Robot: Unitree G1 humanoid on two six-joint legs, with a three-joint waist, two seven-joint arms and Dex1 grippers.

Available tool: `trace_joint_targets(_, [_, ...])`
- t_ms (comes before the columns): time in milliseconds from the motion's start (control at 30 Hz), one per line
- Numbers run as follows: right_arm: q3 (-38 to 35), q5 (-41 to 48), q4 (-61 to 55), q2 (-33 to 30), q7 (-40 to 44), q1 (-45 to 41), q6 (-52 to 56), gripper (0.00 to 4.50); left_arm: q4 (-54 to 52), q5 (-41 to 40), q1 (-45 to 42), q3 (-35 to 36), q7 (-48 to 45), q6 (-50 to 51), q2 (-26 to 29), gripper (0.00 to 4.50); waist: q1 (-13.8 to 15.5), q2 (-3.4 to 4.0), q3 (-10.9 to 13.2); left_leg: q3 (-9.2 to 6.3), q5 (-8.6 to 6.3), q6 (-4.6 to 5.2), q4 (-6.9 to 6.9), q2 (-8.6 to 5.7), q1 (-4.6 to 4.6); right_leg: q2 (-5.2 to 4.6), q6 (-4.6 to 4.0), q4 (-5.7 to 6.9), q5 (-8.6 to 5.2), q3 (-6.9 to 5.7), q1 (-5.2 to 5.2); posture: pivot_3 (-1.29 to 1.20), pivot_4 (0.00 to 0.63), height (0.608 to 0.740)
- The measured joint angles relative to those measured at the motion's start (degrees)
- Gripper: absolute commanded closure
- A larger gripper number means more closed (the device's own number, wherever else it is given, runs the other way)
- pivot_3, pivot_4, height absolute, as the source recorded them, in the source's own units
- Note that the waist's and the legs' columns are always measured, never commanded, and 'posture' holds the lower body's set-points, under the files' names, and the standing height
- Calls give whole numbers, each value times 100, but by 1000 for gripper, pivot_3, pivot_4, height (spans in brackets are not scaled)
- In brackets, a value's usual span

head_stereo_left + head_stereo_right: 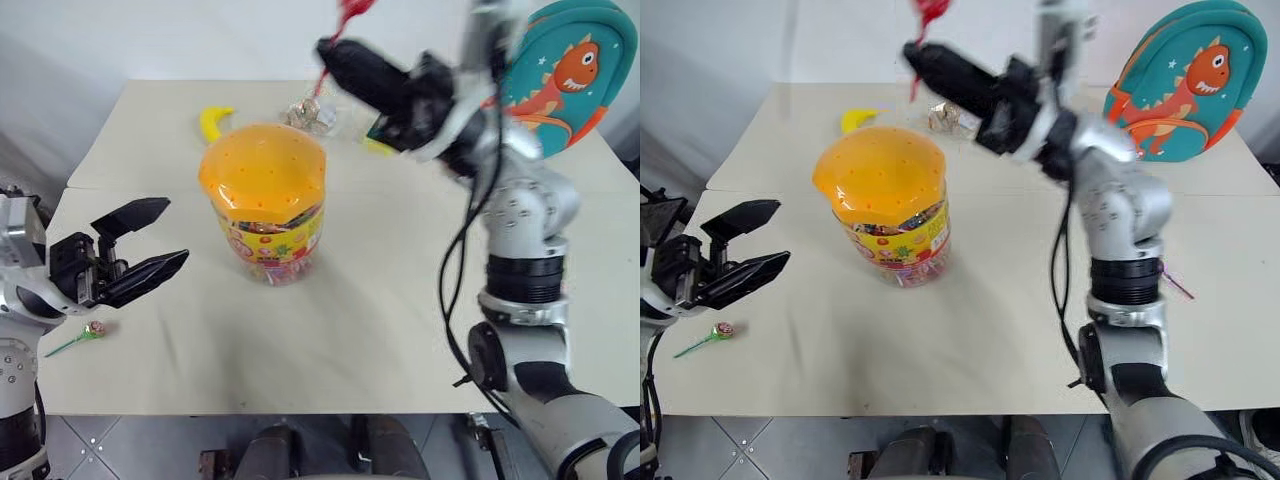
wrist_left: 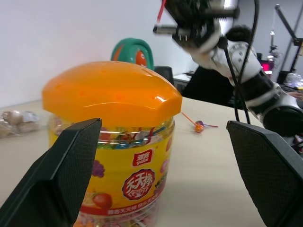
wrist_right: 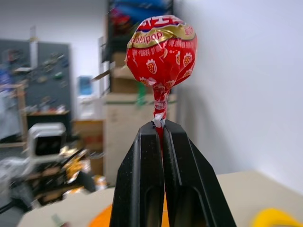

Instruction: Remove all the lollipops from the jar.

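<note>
- Right gripper (image 3: pixel 160 130), raised above the table, pinches the stick of a red-wrapped round lollipop (image 3: pixel 161 52)
- Left gripper (image 1: pixel 140 245) gapes wide, empty, beside the clear plastic orange-lidded jar (image 1: pixel 266 200) mid-table

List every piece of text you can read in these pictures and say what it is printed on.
"Lollipop", partly cut off, on the gold band of the red lollipop wrapper pinched in the right gripper.
Red round logo with white Chinese characters on the jar label: too stylised to read with certainty.
Small red tag with white characters above that logo: too small to read.
Backpack: a dinosaur picture, no text.
</note>
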Motion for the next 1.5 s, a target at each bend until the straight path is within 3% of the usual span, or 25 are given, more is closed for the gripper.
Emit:
trace_joint_targets(67, [-107, -150, 111, -710, -35, 43, 141, 4475, -70, 131, -33, -208, -152, -58, 100, 0, 8, 0, 0, 2, 0, 2, -1, -5, -1, -3, 0, -4, 0, 2, 0, 0, 150, 740])
trace_joint_targets(100, [-10, -474, 204, -1479, 13, 210, 246, 4475, -114, 377, -43, -446, -343, -215, 242, 0, 38, 0, 0, 2, 0, 5, -3, -7, -3, -4, 0, -10, 0, 0, 2, 0, 150, 740])
trace_joint_targets(200, [50, -1335, 775, -2884, 4, 967, 364, 4475, -255, 716, -14, -843, -713, -472, 361, 0, 92, -3, -1, 26, -3, 12, -7, -5, -3, -4, 3, -35, 1, 7, 7, 0, 150, 740])
trace_joint_targets(333, [441, -2256, 1022, -4072, 180, 2450, 445, 4475, -470, 706, -84, -1076, -991, -481, 396, 0, 107, 8, 4, 61, -2, 8, -6, 26, 3, -3, 6, -42, 3, 15, 4, 0, 150, 740])
trace_joint_targets(400, [500, -2398, 1015, -4275, 249, 2910, 599, 4475, -457, 711, -63, -1089, -1074, -483, 429, 0, 103, 13, 3, 77, -1, 4, -7, 35, 15, 4, 4, -34, 2, 11, 4, 0, 150, 740])
trace_joint_targets(667, [739, -2768, 865, -4289, 60, 3831, 1241, 4475, 1, 890, 264, -1126, -1330, -577, 486, 0, 128, 18, 3, 94, -3, 1, -4, 37, 33, 0, 4, -26, 2, 23, 6, 0, 150, 740])
trace_joint_targets(767, [759, -2848, 906, -4156, -14, 3892, 1242, 3819, 30, 934, 303, -1121, -1350, -598, 508, 0, 150, 20, 2, 74, -3, 1, 2, 35, 17, -4, 4, -33, 2, 25, 5, 0, 150, 740])
trace_joint_targets(1000, [459, -2863, 1135, -4123, 0, 4197, 845, 1572, 300, 1018, 345, -897, -1085, -491, 691, 0, 156, 20, 2, 60, -3, 1, 2, 33, 8, 2, 4, -41, 2, 16, 6, 0, 150, 740])
trace_joint_targets(1167, [-258, -2586, 1078, -4087, 563, 4487, -280, 73, 483, 1225, 472, -747, -843, -558, 698, 0, 148, 21, 2, 65, -3, 1, 1, 33, 12, 9, 5, -36, 3, 10, 6, 0, 150, 740])
trace_joint_targets(1333, [-1278, -1347, 532, -3059, 1944, 4593, -2040, 73, 1086, 1852, 599, -681, -654, -1155, 698, 0, 149, 17, 4, 66, -3, 1, 1, 35, 26, 23, 7, -38, 4, 1, 20, 0, 150, 740])
trace_joint_targets(1500, [-1117, -783, -701, -2635, 2518, 4917, -2423, 73, 1371, 2212, 681, -606, -483, -1689, 666, 0, 176, 13, 1, 36, -7, -4, 0, 37, 23, -1, 5, -43, 3, 9, 25, 0, 150, 740])
